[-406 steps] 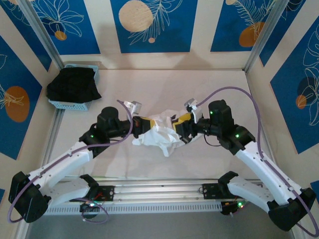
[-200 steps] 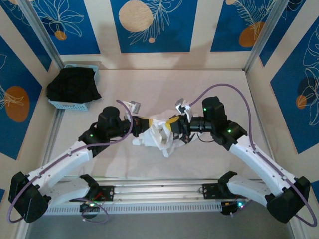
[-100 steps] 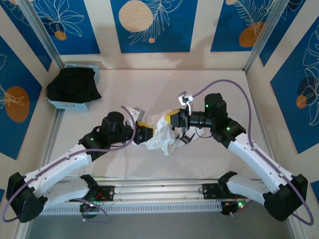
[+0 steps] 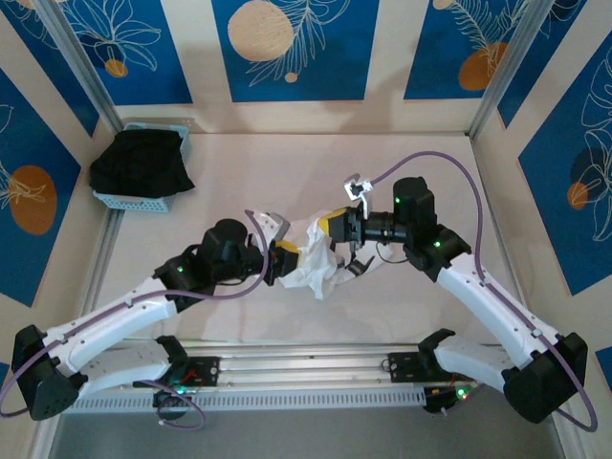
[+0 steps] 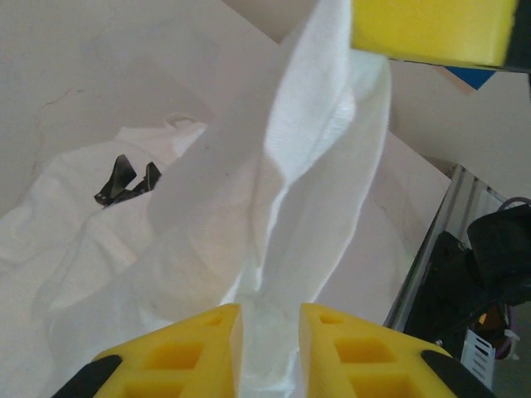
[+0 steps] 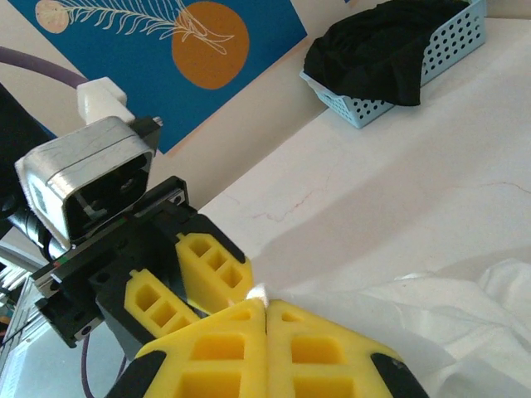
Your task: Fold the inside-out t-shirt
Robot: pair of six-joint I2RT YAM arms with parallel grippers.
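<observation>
The inside-out t-shirt (image 4: 312, 269) is a bunched white heap at the table's middle, with small black marks (image 5: 124, 178) showing on it. My left gripper (image 4: 285, 260) comes in from the left. Its yellow jaws (image 5: 270, 313) stand narrowly apart, open around a raised fold of the t-shirt (image 5: 315, 149). That fold runs up to my right gripper (image 5: 431, 29). The right gripper (image 4: 335, 228) is above the heap's right side and its jaws (image 6: 265, 305) are shut, pinching a tip of the t-shirt (image 6: 440, 307). The left gripper's fingers (image 6: 211, 265) sit right beside them.
A light-blue basket (image 4: 134, 201) holding a black garment (image 4: 142, 163) stands at the back left corner, also in the right wrist view as the basket (image 6: 452, 41). An aluminium rail (image 4: 306, 368) runs along the near edge. Patterned walls close in the table.
My left gripper has moved slightly and opened partway around a fold of the shirt. The right gripper stays shut, holding the cloth raised.
</observation>
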